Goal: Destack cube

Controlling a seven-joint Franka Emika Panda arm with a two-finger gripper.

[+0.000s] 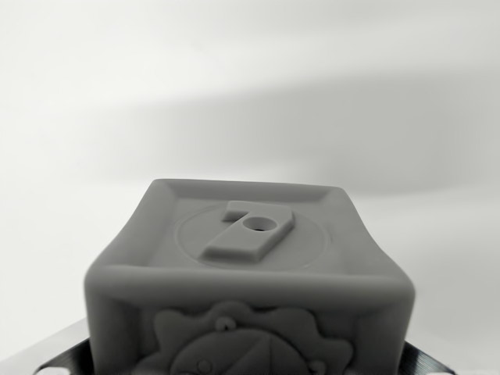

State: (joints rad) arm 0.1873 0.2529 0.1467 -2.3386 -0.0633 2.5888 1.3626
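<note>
So the wrist view is basically filled by the cube [250, 273], a grey soft-looking block sitting low and centre in the frame, with a raised numeral (looks like a 7, with a little hole in it) on the face pointing up in the picture and some embossed sun-ish or animal-ish shape on the face nearest the camera. Dark bits of the hand [58, 351] poke out at both bottom corners, right alongside the cube, so my guess is it's closed on the cube, but honestly the fingertips aren't visible and I can't tell for sure whether it's gripping or just straddling it. Behind it is plain white tabletop [250, 78] with a soft shadow band across it, and no second cube in sight, so I can't say if it's already lifted off the stack or still sitting on it. What could go wrong: the cube looks squishy with rounded edges, so a shallow or off-centre pinch could let it rotate or squirt out. If it's still on the lower block, dragging sideways could topple that one too.
</note>
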